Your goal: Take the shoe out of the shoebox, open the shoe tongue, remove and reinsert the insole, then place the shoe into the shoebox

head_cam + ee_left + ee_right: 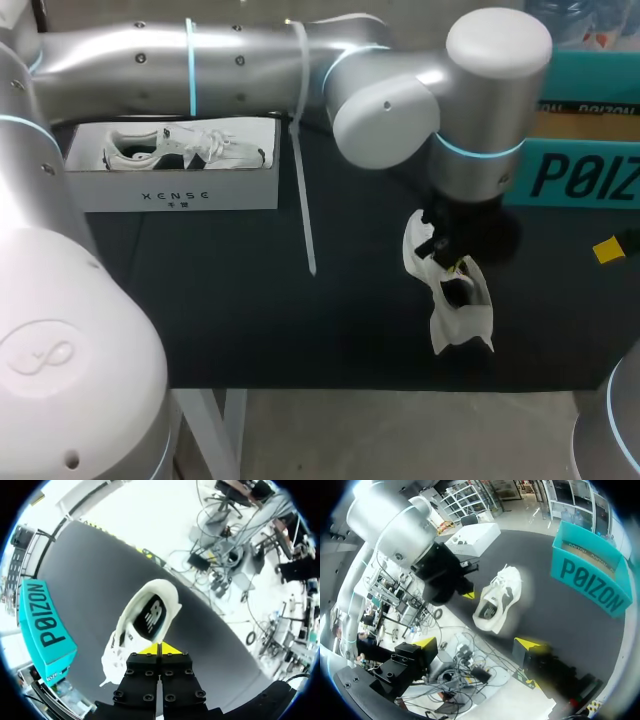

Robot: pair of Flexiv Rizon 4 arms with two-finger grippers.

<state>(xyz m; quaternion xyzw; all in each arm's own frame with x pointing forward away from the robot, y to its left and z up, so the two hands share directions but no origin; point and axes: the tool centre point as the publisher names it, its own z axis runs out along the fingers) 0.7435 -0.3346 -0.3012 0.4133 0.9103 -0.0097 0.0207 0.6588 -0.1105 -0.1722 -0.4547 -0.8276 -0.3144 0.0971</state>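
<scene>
rounded white shoe (455, 300) lies on matte black table (250, 320).

a: which surface is in view?
b: a table (220, 320) with a flat black top. the top is matte and plain from its near edge to its far edge.
a: what stands on it apart from the work items?
b: one teal box (580, 170), at the far right of the table top. it sits upright and flat on the black surface. its top is open and brown cardboard shows inside. large dark lettering runs along its long side. the head view cuts off its right end.
</scene>
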